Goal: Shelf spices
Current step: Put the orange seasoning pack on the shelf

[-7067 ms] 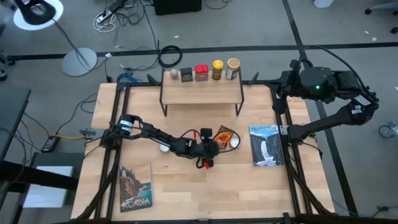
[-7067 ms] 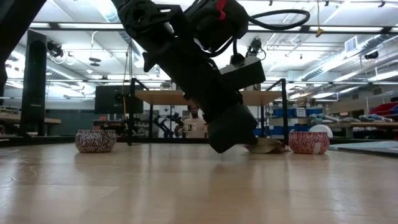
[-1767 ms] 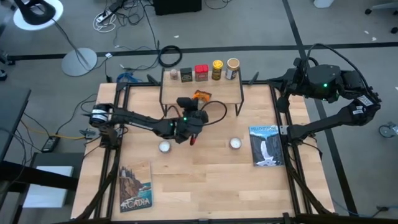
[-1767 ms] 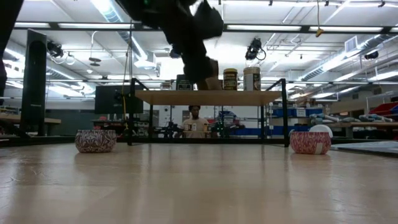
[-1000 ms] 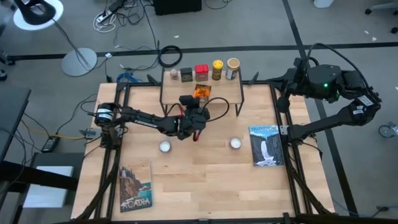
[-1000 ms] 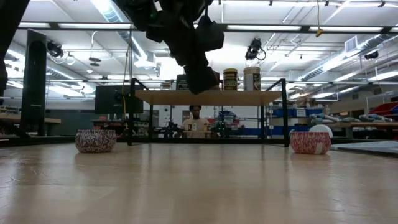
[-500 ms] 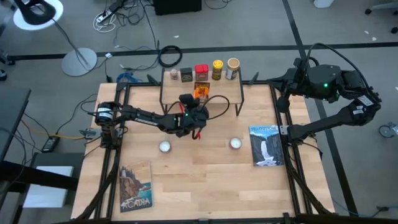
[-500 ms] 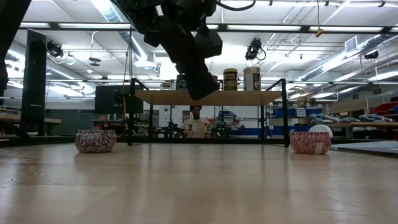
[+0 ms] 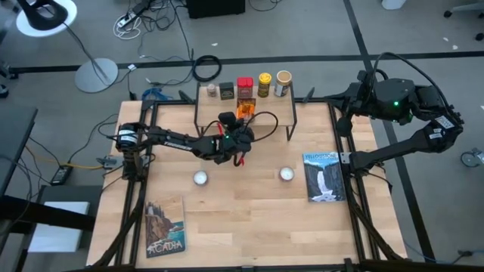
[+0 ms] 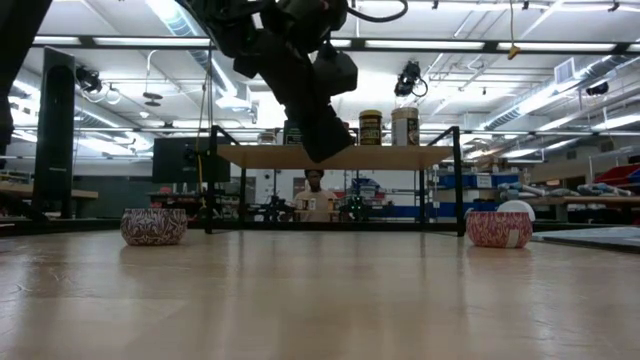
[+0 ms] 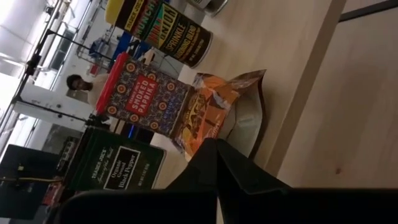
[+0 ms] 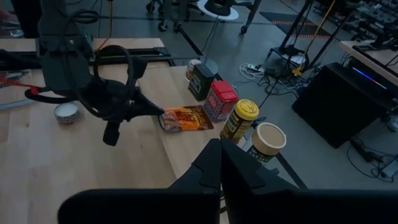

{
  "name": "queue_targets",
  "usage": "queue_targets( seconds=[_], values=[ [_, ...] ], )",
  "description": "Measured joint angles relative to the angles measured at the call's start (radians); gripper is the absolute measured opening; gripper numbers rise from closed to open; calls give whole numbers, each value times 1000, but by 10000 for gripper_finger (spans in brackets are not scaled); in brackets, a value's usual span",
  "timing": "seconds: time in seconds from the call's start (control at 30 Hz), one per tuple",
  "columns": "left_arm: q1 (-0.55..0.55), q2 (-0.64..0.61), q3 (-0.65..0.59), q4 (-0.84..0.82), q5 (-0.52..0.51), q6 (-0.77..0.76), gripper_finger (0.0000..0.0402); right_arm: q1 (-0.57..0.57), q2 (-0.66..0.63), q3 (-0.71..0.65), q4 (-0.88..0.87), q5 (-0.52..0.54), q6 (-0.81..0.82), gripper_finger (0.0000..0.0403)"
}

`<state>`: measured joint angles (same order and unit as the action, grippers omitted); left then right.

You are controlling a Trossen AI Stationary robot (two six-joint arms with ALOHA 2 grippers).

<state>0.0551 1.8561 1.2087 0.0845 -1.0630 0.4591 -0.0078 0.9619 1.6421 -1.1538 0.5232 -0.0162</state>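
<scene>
The shelf (image 9: pixel 244 115) stands at the table's far middle. Along its back edge stand the spices: a small pale-capped jar (image 9: pixel 212 90), a dark tin (image 9: pixel 227 91), a red tin (image 9: pixel 244 86), a yellow jar (image 9: pixel 264 85) and a tan jar (image 9: pixel 283 83). An orange packet (image 9: pixel 243 109) lies flat on the plank in front of the red tin. My left gripper (image 9: pixel 240 121) is shut on it. My right gripper (image 12: pixel 220 149) is shut and empty, raised high off the table's far right corner. My left gripper pinches the orange packet's near end (image 11: pixel 214 134) between its two fingers. The fingers come from the table's left side, almost level and slanting a little down. The packet (image 12: pixel 185 118) seems to lie flat on the shelf's plank, its far end at the red tin (image 11: pixel 146 99).
Two small white round dishes (image 9: pixel 200 178) (image 9: pixel 286 174) sit on the table in front of the shelf. One picture-covered book (image 9: pixel 324 177) lies at the right and another (image 9: pixel 165 227) at the near left. A person (image 10: pixel 314 195) shows far behind the shelf.
My left gripper, now shut on the orange packet, has risen from the table and moved to the shelf's plank in front of the red tin. The packet has moved from the table's middle onto the shelf.
</scene>
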Motion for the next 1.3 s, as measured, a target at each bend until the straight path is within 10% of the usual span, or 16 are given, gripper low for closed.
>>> queue_targets(
  seconds=[1.3],
  values=[
    [-114, 0, 55, 5, -86, -23, 198, 0, 0, 0, 1, 0, -1, 2]
  ],
)
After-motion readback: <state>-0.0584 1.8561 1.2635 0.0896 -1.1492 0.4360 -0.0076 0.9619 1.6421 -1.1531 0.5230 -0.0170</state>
